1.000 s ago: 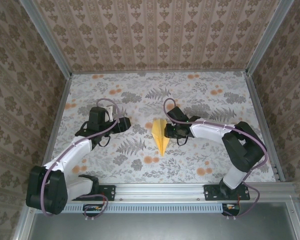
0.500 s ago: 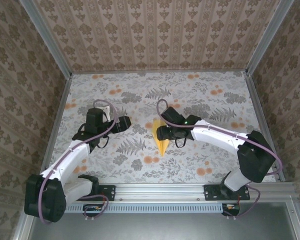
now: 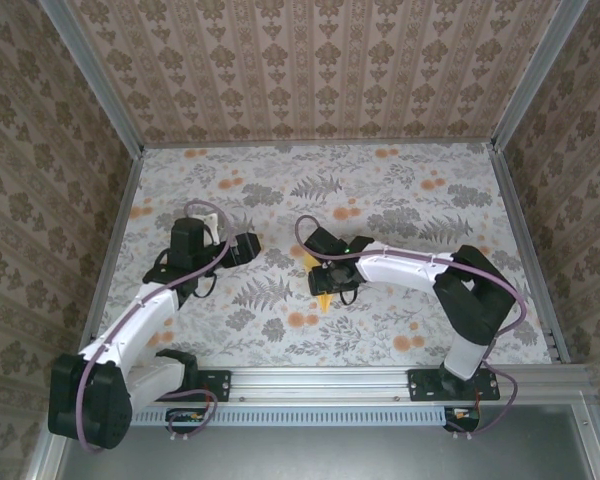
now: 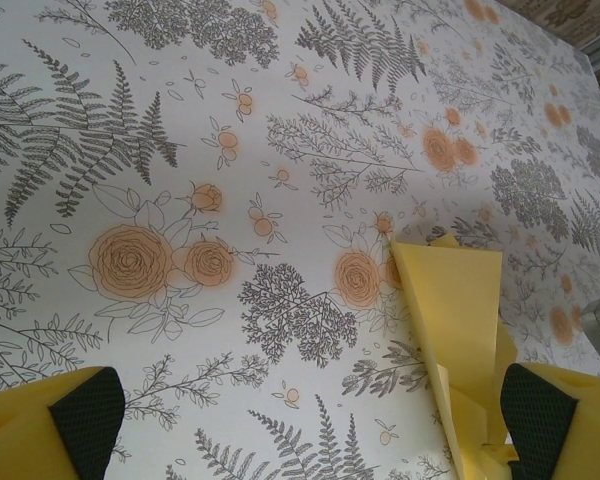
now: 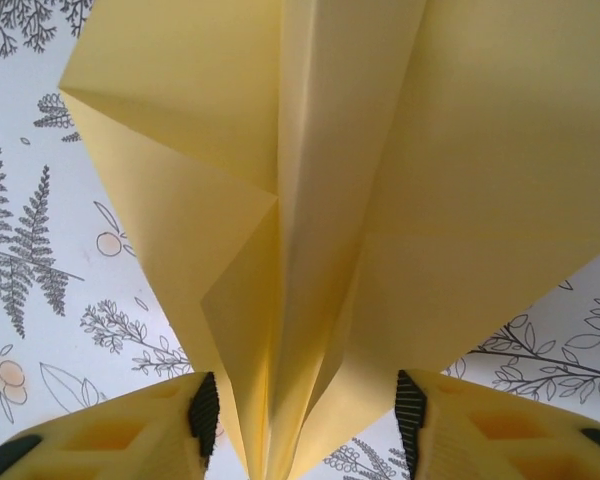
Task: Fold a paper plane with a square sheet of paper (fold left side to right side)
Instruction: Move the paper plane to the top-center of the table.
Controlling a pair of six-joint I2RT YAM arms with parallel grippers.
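Top external view, starting at the near edge: a ribbed aluminium rail (image 3: 320, 380) carries both arm bases, white shells with black joints. Beyond it is the table (image 3: 430, 190), covered in a matte print of grey ferns and small orange flowers (image 3: 301, 320).

The left gripper (image 3: 246, 247) sits left of centre over bare tabletop. The left wrist view shows its jaws spread wide. Its chunky yellow fingers (image 4: 20, 435) carry black ribbed pads (image 4: 540, 420) and sit in the bottom corners of that view. The paper plane (image 4: 455, 300) appears just inside the right-hand finger, but it's well beyond it and they don't touch.

The right gripper (image 3: 325, 278) is mid-table, right on top of the plane. Its body covers most of the plane, so just the pointy tip pokes out toward the rail, and a bit of the wide end on the far side.

Up close in the right wrist view the paper is thin, smooth and yellow with crisp creases. Layered flaps fan out wide from a narrow end, and that end runs between the gripper's black pads. The jaws stand partway apart with paper filling the gap, so whether they're actually squeezing it can't be told.

At the back are walls (image 3: 310, 70) in brown striped damask wallpaper, with grey metal posts (image 3: 90, 75) at the corners.
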